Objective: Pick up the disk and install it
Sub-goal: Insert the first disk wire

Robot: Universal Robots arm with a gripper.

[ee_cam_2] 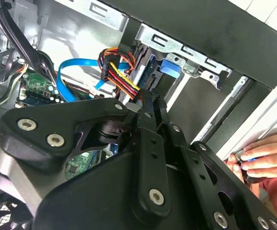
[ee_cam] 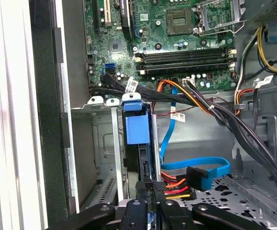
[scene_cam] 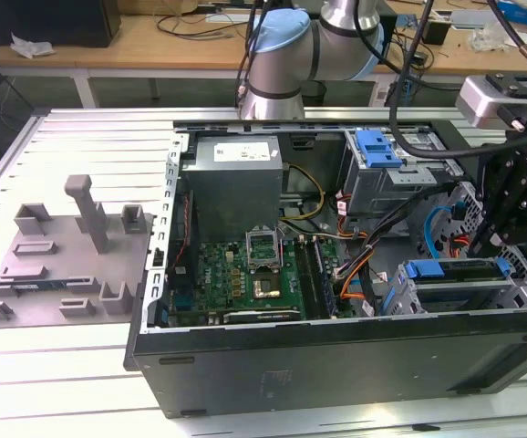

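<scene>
Item: the disk, blue-framed, stood on edge in a slot of the grey drive cage, at the exterior view's right end of the open computer case.
Gripper: fingers drawn in, clamped on the disk's near end.
Adjacent: multicoloured power connector and blue data cable, just beside the fingers.
Person's hand: off the case, at the bench's edge.
Grey fixture: on the bench, well apart.
</scene>
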